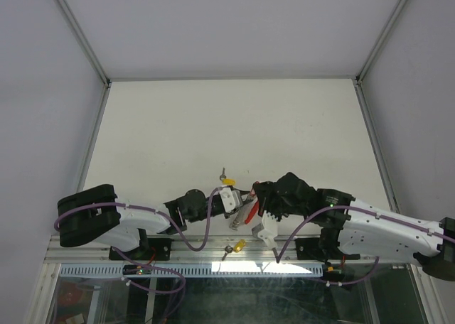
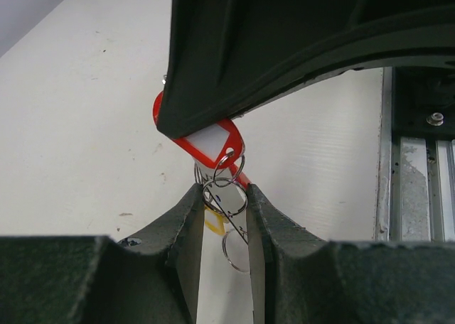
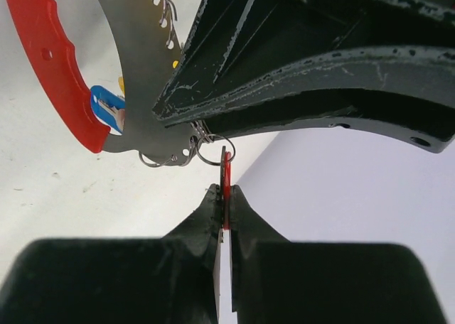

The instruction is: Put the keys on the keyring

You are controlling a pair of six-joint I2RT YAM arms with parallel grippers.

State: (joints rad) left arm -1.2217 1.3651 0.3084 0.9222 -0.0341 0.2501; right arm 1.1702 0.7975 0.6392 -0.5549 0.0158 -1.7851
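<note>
Progress looks partial: your left gripper (image 2: pixel 224 196) clamps the keyring (image 1: pixel 248 212) at centre frame, and your right gripper (image 3: pixel 225 195) pinches the red-tagged key (image 3: pixel 225 169) by its tag. Two yellow-tagged keys (image 1: pixel 237 246) lie loose on the table (image 1: pixel 213 118), so you have those left.

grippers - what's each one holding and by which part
The right gripper pinches a red tag between its fingers, at the end opposite its hole. The left gripper holds the keyring by its metal strip.

Robotics lab test cell, white table (image 1: pixel 227 125), plain white walls (image 1: pixel 234 25), aluminium frame posts (image 1: pixel 79 34)
</note>
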